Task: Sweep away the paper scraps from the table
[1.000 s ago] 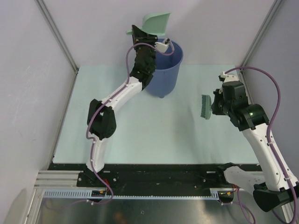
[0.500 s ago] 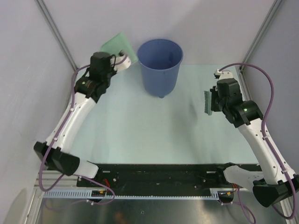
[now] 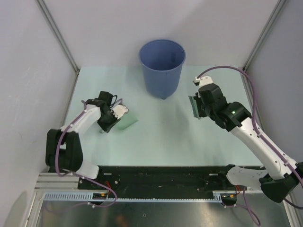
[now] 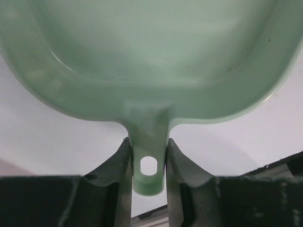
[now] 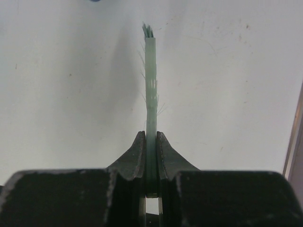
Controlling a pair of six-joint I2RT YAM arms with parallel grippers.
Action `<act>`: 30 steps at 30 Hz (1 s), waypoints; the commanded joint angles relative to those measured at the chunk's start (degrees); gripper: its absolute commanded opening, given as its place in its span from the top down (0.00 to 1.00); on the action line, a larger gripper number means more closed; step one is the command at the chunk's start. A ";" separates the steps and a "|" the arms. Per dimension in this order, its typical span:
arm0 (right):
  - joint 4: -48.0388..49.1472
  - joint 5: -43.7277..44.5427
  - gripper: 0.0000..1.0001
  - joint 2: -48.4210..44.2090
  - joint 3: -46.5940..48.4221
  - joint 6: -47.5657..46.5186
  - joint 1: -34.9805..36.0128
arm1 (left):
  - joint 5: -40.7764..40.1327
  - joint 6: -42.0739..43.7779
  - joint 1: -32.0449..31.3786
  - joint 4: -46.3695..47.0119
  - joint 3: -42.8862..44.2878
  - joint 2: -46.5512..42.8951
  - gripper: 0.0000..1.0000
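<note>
Your left arm folded low, the left tool (image 3: 112, 113) clamped on the dustpan (image 3: 128, 124) handle, the pan down at the desk's (image 3: 161, 137) left side, no longer raised by the bucket (image 3: 162, 66). Your right tool (image 3: 201, 105) pinched the brush (image 3: 193, 107), shifted nearer the bucket.

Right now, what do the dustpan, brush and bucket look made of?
Dustpan: likely moulded plastic, mint green, smooth semi-gloss; soft highlights and a rounded moulded handle hole. Brush: seemingly the same green plastic, with thin pale bristles, probably synthetic. Bucket: looks like blue plastic, matte to satin; even colour, thin rim.
</note>
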 commanded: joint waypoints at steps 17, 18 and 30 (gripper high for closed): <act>21.60 16.71 1.00 15.15 -0.33 -17.37 25.68 | 16.44 -5.73 2.17 0.95 3.59 -1.50 0.00; 27.20 16.02 1.00 16.73 -0.34 -19.23 27.86 | 17.25 -6.61 2.87 0.95 4.12 -2.90 0.00; 53.19 16.63 1.00 46.79 7.83 -39.20 39.92 | 5.30 -17.25 19.22 15.89 1.58 -6.08 0.00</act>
